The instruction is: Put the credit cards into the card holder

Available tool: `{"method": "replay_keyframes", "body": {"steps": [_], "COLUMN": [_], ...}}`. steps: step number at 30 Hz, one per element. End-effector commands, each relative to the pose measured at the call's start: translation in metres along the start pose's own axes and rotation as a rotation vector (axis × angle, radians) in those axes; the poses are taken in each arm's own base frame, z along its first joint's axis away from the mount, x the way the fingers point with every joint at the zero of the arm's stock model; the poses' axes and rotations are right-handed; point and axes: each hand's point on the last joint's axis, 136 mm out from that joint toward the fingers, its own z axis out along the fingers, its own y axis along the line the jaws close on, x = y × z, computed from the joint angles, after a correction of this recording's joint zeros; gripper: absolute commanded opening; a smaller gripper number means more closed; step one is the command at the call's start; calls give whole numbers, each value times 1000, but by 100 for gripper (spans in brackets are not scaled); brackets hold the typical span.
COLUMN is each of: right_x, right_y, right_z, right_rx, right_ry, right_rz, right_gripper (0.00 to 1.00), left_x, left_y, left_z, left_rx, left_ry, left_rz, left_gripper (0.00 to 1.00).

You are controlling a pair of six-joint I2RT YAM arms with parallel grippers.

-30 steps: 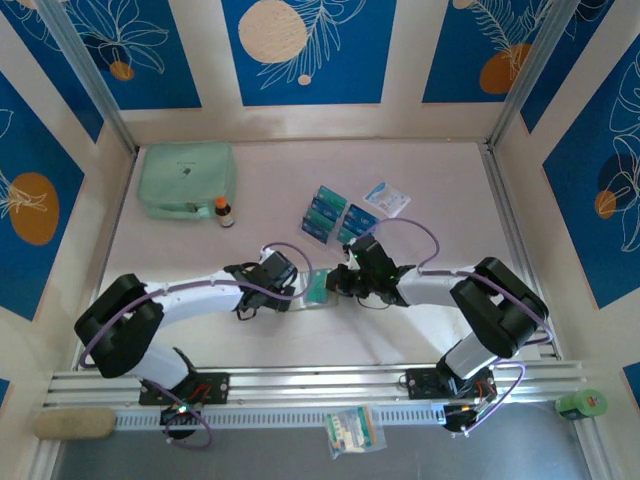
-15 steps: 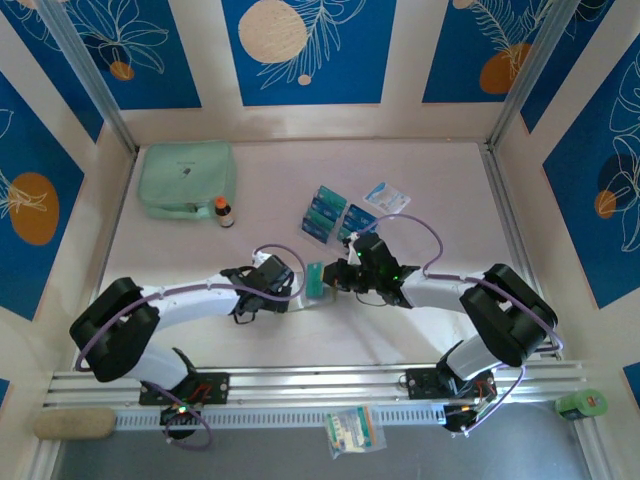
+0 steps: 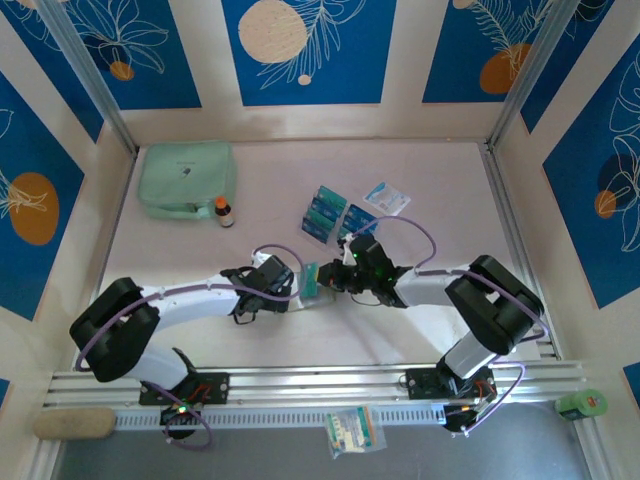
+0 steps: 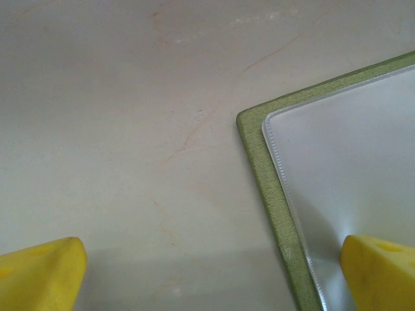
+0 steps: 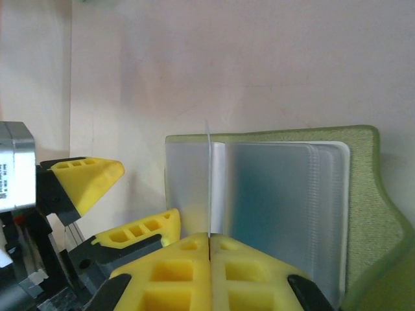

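The card holder (image 3: 314,284) lies open on the table between both grippers, olive-green with clear pockets (image 5: 279,201). My right gripper (image 5: 210,238) is shut on one clear pocket leaf (image 5: 209,181) and holds it upright on edge. A teal tint shows through the pockets to its right. My left gripper (image 4: 213,259) stands open low over the holder's corner (image 4: 259,168), with one yellow finger (image 4: 382,272) over the clear pocket and the other finger (image 4: 39,272) over bare table. Several teal and blue credit cards (image 3: 325,212) lie in two stacks behind the holder.
A white-and-blue flat packet (image 3: 387,197) lies right of the cards. At the back left are a mint-green zip pouch (image 3: 187,178) and a small brown bottle (image 3: 224,211). The left gripper's fingers (image 5: 84,178) sit close beside the right gripper. Walls enclose the table.
The right gripper has raised the pocket leaf it holds and shifted slightly left. The left gripper has barely moved and stays open.
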Motion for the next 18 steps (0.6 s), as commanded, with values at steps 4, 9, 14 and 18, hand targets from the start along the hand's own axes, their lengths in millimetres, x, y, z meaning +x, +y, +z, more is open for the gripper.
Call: {"method": "replay_keyframes", "body": {"steps": [4,9,14,18], "right_x": [3,8,12,15], "right_y": [4,0,-2,-4], "right_z": [9,12,14,15], "right_rx": [-29,-25,-26,-25], "right_ry": [14,26,38,53], "right_rz": [2,8,12,14], "right_gripper": [0,0,0,0], "left_x": [22,22,22,22], "left_y": [10,10,10,10], "left_z": [3,3,3,2], "left_rx": [-32,-31,-28,-27], "left_ry": [62,61,58,56], "left_rz": [31,33,30,30], "left_gripper": [100,100,100,100]}}
